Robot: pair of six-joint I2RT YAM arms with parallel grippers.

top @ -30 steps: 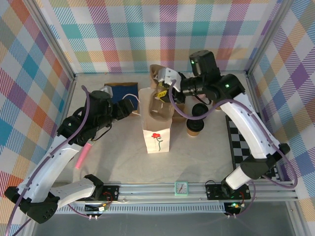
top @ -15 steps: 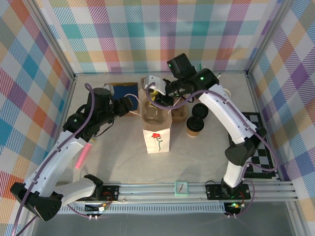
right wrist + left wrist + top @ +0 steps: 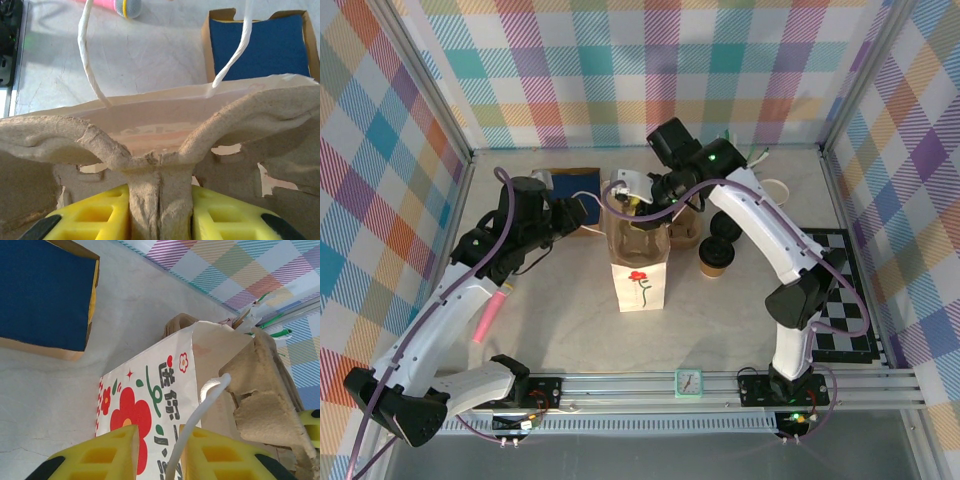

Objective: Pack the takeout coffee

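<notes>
Black characters [image 3: 172, 409] on paper bag [image 3: 117, 390], unreadable

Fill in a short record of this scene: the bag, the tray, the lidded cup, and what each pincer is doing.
Bag: white flowered paper bag, upright, mouth open
Tray: brown moulded cardboard cup tray, at the bag's mouth
Right pincer: shut on the tray's central ridge
Left pincer: astride the bag's white cord handle; grip unclear
Coffee: brown kraft-paper cup with a round black plastic lid, standing beside the bag, not packed
</notes>
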